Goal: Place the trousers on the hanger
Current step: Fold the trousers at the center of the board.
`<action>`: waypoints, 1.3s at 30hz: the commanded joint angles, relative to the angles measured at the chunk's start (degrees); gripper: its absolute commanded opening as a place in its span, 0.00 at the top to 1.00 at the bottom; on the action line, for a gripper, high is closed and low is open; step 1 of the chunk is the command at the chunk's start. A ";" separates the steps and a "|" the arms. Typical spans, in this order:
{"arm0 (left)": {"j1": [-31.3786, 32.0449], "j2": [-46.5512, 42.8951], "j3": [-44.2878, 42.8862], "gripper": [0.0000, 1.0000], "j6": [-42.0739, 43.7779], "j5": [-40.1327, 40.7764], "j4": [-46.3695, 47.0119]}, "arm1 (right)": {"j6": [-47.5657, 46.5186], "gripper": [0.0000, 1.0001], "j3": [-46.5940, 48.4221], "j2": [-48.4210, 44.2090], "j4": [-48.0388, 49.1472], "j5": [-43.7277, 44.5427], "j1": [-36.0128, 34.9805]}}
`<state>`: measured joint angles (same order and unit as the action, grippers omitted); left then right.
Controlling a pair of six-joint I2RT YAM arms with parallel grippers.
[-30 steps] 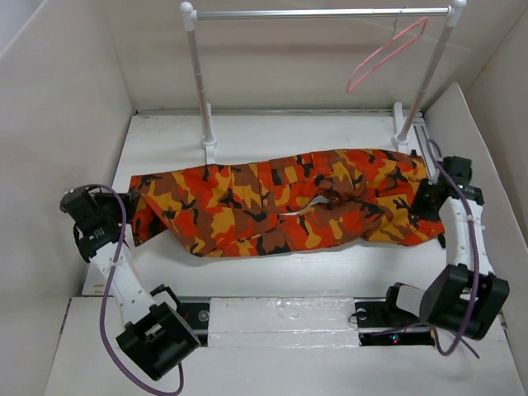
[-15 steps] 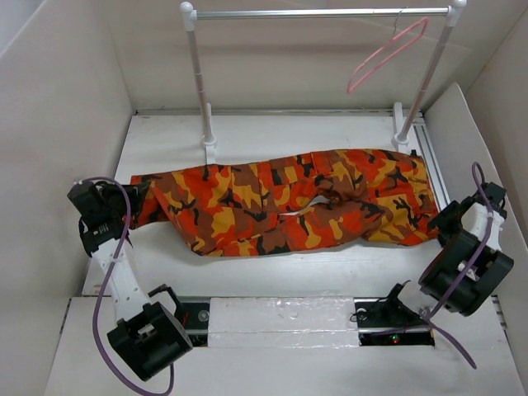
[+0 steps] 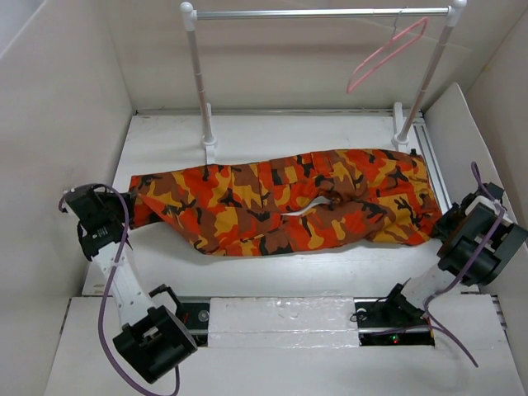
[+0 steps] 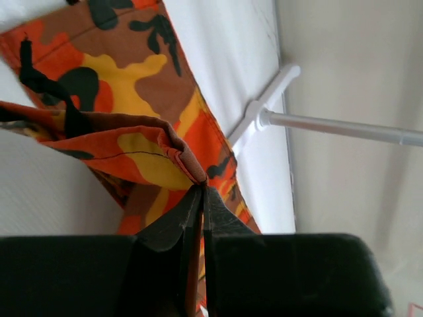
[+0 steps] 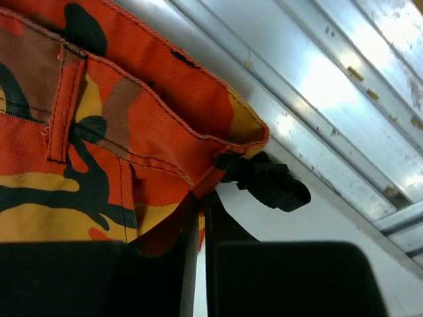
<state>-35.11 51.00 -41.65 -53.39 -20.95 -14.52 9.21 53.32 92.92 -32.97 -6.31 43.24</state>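
Trousers lie flat across the middle of the table. Left gripper is clenched on the cloth edge at frame left. Right gripper pinches the waistband at frame right. Hanger hangs on the rail, upper right.

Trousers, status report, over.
Left hand shut on trousers, left end; right hand shut on right end. Trousers spread low between them. Hanger bare on rail, nothing in the way.

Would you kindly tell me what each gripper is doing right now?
The left gripper is closed on a fold of the trousers.
The right gripper is closed on the trousers' edge.
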 commanded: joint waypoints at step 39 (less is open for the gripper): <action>9.00 47.13 -36.29 1.00 15.50 32.45 -5.23 | -0.52 0.77 87.93 42.51 -14.76 9.03 -21.53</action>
<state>-27.03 94.83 -71.46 -42.22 3.95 -20.47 8.82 138.41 136.22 -54.74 0.10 21.26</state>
